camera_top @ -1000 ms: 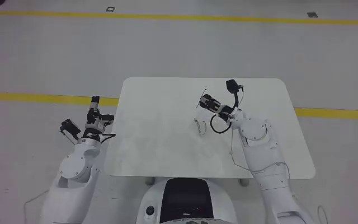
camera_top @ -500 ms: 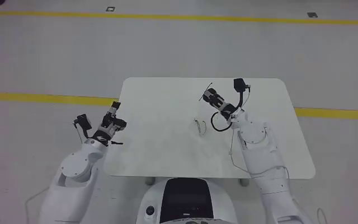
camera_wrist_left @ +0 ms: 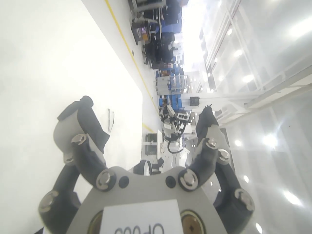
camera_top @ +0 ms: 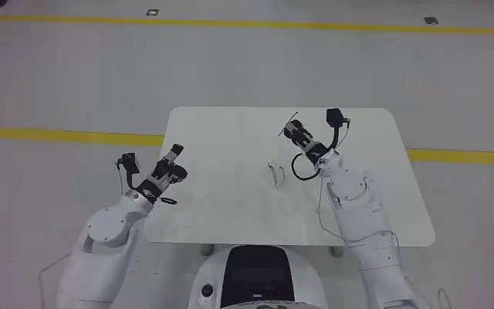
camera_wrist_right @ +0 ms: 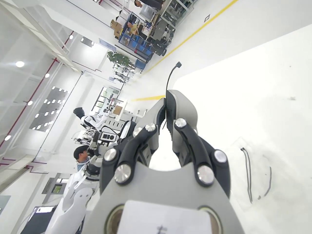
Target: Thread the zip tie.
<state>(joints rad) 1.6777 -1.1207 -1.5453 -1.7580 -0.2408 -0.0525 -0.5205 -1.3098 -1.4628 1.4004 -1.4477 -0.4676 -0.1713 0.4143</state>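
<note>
Top view: our wide-open left pincer (camera_top: 177,148) has swung in to the table (camera_top: 231,201) edge, toward the right pincer (camera_top: 288,130) clamping the zip tie (camera_wrist_right: 168,79), readying threading.

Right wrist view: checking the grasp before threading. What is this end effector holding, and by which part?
The right end effector is shut on a black zip tie, pinched along its strap; the head end sticks out beyond the grip.

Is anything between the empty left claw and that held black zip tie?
Yes. Between the open left gripper and the thin black zip tie in the right gripper, loose ties lie flat on the white table.
</note>
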